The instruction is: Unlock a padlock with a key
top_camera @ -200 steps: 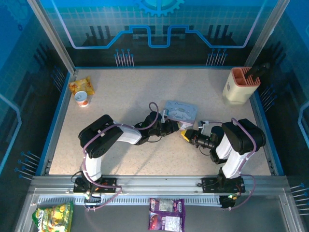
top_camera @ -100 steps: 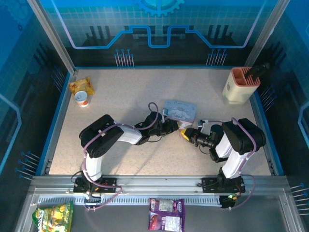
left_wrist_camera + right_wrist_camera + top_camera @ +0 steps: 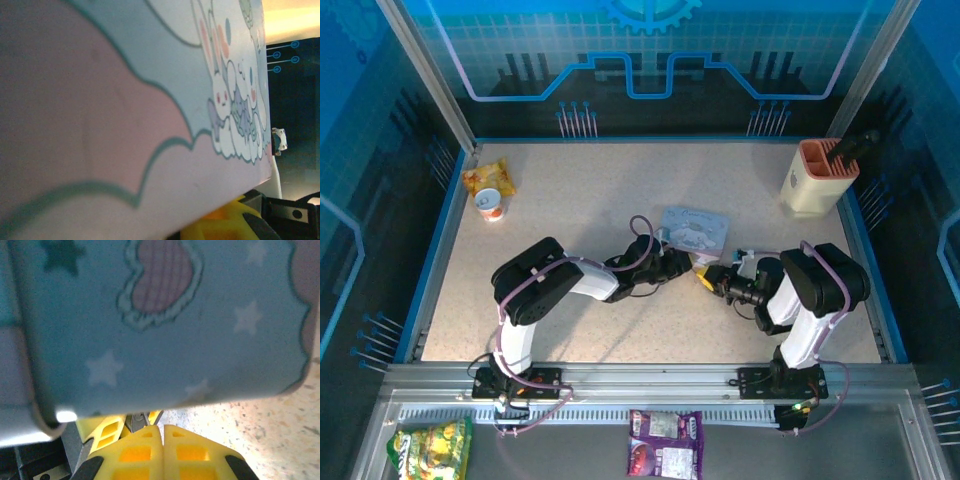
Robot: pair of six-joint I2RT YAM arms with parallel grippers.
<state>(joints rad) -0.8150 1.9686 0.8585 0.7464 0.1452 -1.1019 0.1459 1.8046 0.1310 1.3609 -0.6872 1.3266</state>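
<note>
Your right fingers (image 3: pixel 145 450) were shut, your left fingers (image 3: pixel 678 262) slightly open, both at the tin's (image 3: pixel 694 229) six o'clock; you needed slow alignment.

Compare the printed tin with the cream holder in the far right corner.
The tin is flat, grey-blue with cartoon print; the holder is taller, cream with an orange top. The tin sits near the middle of the table; the holder stands at its edge, a dark object sticking out.

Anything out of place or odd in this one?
Nothing looks spilled or broken. The tin lies skewed to the table edges, and a purple packet and a green packet lie on the near ledge, off the table.
</note>
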